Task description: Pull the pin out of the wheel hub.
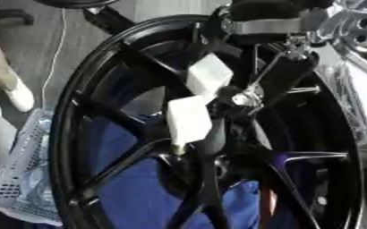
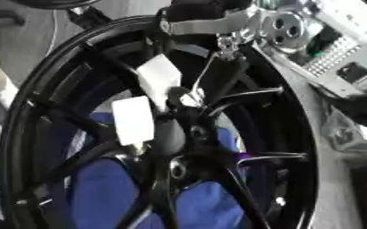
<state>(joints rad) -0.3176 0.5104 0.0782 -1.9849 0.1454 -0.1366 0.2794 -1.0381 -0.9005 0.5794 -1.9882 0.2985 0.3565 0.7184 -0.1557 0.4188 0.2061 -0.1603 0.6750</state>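
Mostly the frame is filled by a black wheel (image 1: 85,134) lying flat, its spokes meeting at the hub (image 1: 226,112) just right of centre. Blue cloth (image 1: 139,192) shows through the spokes at the bottom. From the upper right the robot's right hand (image 2: 218,22) — black with silver joints — reaches down over the rim, white-tipped fingers (image 1: 208,74) lying against the hub; whether they pinch anything I cannot tell. A thin silvery rod (image 1: 265,74) runs from the hand's joint to a fingertip — part of the finger linkage. Grey floor shows at upper left, a white mesh basket (image 1: 22,170) at lower left, and grey equipment (image 2: 343,53) at upper right.
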